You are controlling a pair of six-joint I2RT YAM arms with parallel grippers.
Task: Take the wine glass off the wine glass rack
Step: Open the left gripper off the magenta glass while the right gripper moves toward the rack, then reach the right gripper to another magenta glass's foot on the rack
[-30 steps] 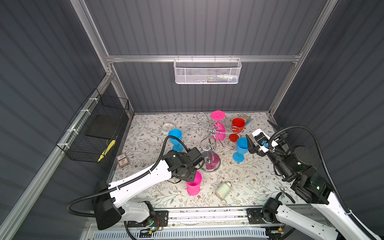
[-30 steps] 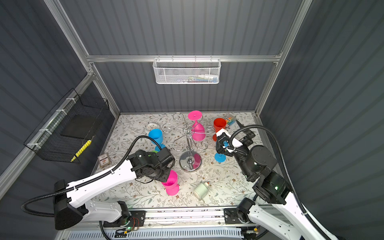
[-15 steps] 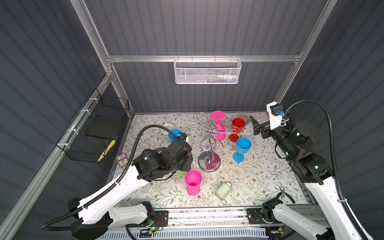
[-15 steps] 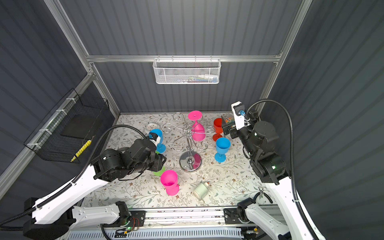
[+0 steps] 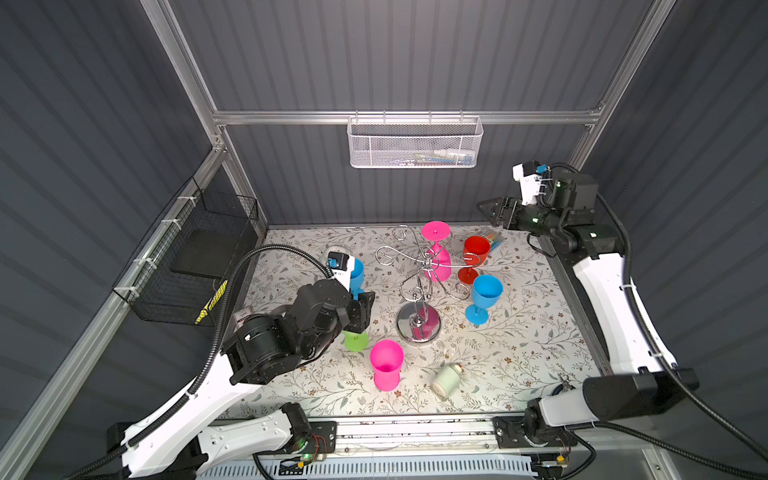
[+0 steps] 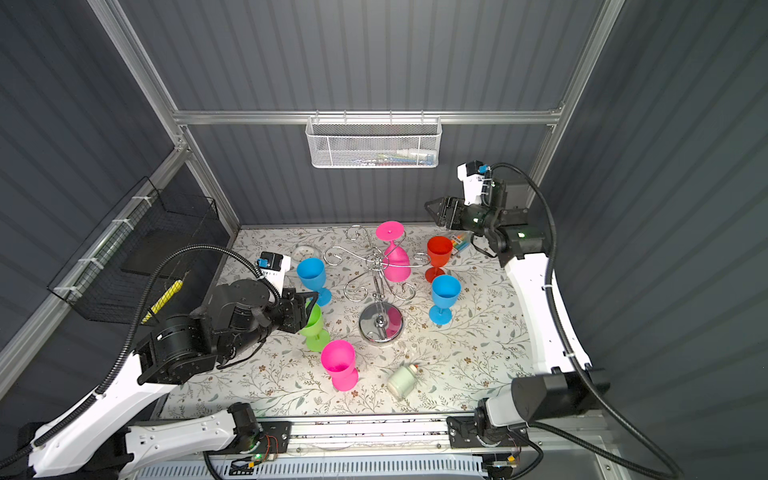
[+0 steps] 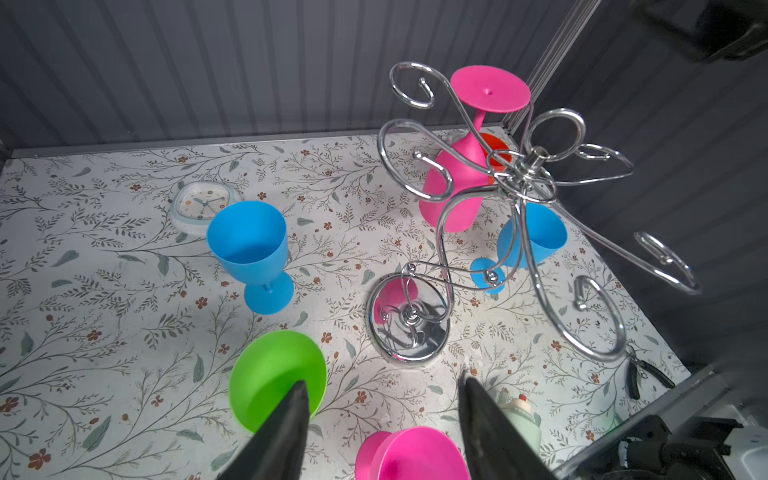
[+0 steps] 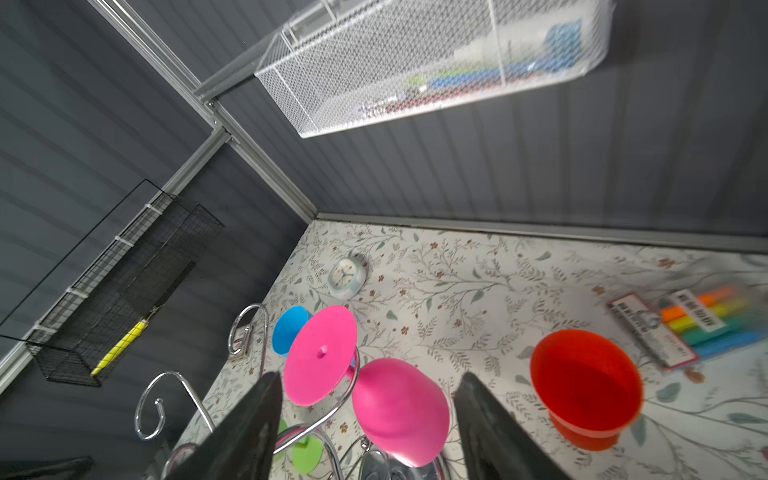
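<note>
The chrome wine glass rack (image 5: 419, 322) stands mid-table in both top views. One pink wine glass (image 5: 439, 259) (image 6: 395, 264) hangs upside down from a back arm, foot uppermost; it also shows as the pink wine glass (image 7: 457, 187) (image 8: 399, 411) in both wrist views. My left gripper (image 5: 365, 309) (image 7: 382, 380) is open and holds nothing. It hovers left of the rack, over a green glass (image 7: 270, 370) and an upright pink glass (image 5: 386, 363). My right gripper (image 5: 484, 205) (image 8: 369, 376) is open and empty, raised high at the back right and pointing toward the rack.
A blue glass (image 5: 484, 297) and a red glass (image 5: 473, 257) stand right of the rack, another blue glass (image 6: 313, 276) to its left. A white bottle (image 5: 446, 378) lies in front. A clock (image 7: 201, 203) and a marker pack (image 8: 702, 324) lie at the back. Wire baskets hang on the back wall (image 5: 413, 143) and left wall (image 5: 191, 257).
My left gripper opened, left the front pink glass standing and rose. My right gripper moved from beside the right blue glass to the back right, and its jaws narrowed.
</note>
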